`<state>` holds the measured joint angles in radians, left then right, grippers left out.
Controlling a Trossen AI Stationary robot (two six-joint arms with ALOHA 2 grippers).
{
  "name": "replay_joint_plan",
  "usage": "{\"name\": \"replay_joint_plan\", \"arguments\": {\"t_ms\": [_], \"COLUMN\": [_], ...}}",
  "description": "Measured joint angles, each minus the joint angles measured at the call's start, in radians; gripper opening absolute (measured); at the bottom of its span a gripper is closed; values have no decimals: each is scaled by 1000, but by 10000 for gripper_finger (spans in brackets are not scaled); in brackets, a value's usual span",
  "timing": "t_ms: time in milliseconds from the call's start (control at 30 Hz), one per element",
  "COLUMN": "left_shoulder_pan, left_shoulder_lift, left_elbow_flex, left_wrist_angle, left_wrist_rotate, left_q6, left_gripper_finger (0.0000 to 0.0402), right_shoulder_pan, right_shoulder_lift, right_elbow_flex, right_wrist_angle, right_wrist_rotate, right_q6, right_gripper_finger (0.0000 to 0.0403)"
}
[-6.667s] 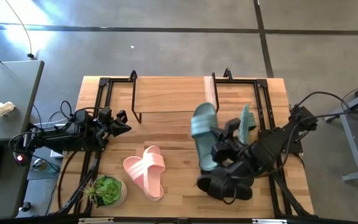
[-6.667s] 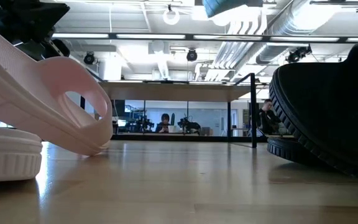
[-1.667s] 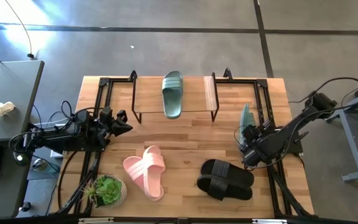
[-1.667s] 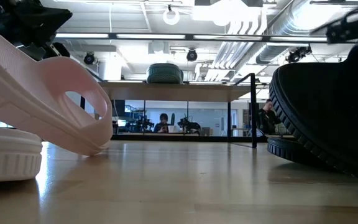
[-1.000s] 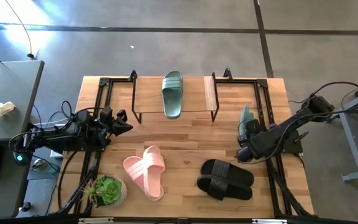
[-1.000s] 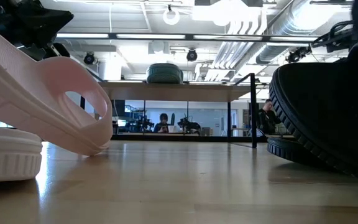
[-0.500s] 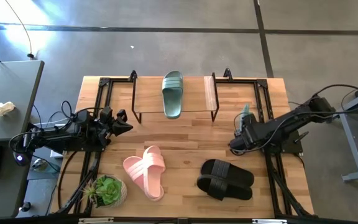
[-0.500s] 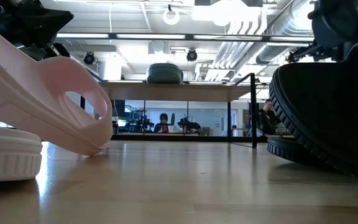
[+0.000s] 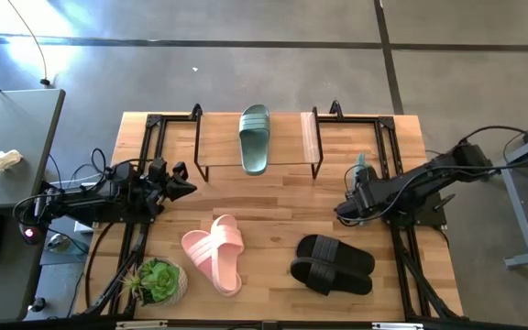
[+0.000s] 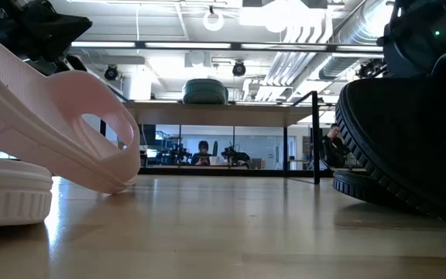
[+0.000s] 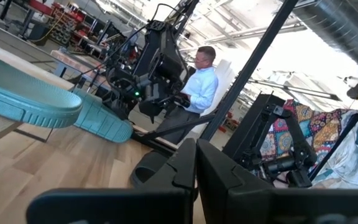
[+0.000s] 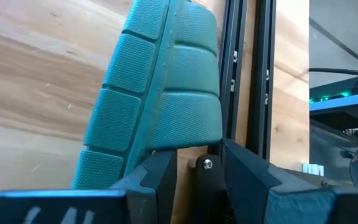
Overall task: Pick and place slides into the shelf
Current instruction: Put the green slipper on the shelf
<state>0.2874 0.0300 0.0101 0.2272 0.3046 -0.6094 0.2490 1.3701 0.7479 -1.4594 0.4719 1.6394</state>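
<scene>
One sage green slide (image 9: pixel 254 139) lies sole down on the shelf's plank top (image 9: pixel 218 139), and shows in the low view too (image 10: pixel 205 91). The other green slide (image 9: pixel 362 170) stands on its long edge, sole (image 12: pixel 166 93) facing my right wrist camera, leaning against the black rail (image 12: pixel 241 74). My right gripper (image 9: pixel 346 211) is open, its fingertips (image 12: pixel 197 169) just short of that slide's near end. Pink slides (image 9: pixel 214 254) and black slides (image 9: pixel 332 265) lie near the table's front. My left gripper (image 9: pixel 181 182) waits shut at the table's left.
A small potted plant (image 9: pixel 159 281) sits at the near left corner. Black frame rails (image 9: pixel 401 247) run along both table sides. Bare wood lies between the shelf and the slides at the front. A person (image 11: pixel 197 87) shows in the room beyond the table.
My right gripper has swung toward the table's right edge, sinking a good way, and now sits beside the leaning green slide's near end. The green slide it held up now lies on the shelf; the other slides have kept their places.
</scene>
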Motion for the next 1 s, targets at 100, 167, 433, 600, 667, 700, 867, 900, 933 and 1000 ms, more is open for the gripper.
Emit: {"name": "replay_joint_plan", "arguments": {"t_ms": [100,167,433,600,667,700,867,900,933,1000], "left_shoulder_pan": [0,0,0,0,0,0,0,0,0,0], "left_shoulder_lift": [0,0,0,0,0,0,0,0,0,0], "left_elbow_flex": [0,0,0,0,0,0,0,0,0,0], "left_wrist_angle": [0,0,-1,-1,-1,-1,-2,-3,-3,-5], "left_wrist_rotate": [1,2,2,2,2,2,2,1,1,1], "left_q6": [0,0,1,0,0,0,-4,-4,-4,-4], "left_gripper_finger": [3,3,3,3,3,3,3,3,3,3], "right_shoulder_pan": [-11,-15,-16,-15,-17,-21,-28,-28,-28,-28], "right_shoulder_lift": [5,7,13,12,12,12,12,12,12,12], "right_elbow_flex": [0,0,1,3,3,3,2,2,2,2], "right_wrist_angle": [0,0,64,142,139,133,112,117,126,156], "right_wrist_rotate": [7,22,81,124,129,128,122,122,122,125], "right_q6": [-7,-7,-48,-117,-128,-130,-141,-155,-165,-194], "right_gripper_finger": [112,112,112,112,112,112,112,112,112,112]}}
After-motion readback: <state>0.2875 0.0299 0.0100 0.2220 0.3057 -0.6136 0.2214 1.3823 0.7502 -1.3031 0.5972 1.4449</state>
